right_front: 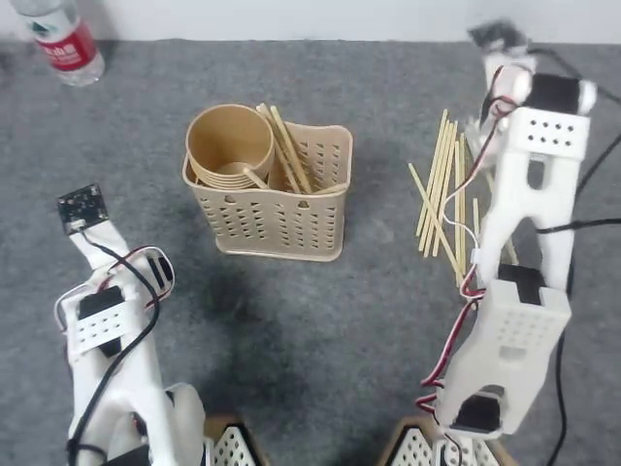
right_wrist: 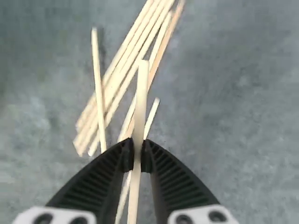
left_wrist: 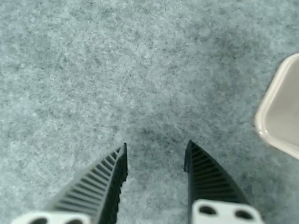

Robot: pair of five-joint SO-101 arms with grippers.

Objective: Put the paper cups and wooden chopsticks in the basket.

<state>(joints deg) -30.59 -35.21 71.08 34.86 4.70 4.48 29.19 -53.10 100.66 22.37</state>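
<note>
One wooden chopstick [right_wrist: 140, 102] is clamped in the right claw [right_wrist: 136, 147], whose jaws are shut tight on it. The loose chopsticks [right_wrist: 121, 84] lie on the bench [right_wrist: 233, 116] just ahead of its tips. The left claw [left_wrist: 156, 145] stands partly open and holds nothing, with the basket [left_wrist: 280, 107] near, off to one side. The paper cups [right_front: 228, 146] already sit nested in the basket. Judged step: chopstick transfer. The next move calls for a clean lift and a carry across to the basket without dragging neighbours.
</note>
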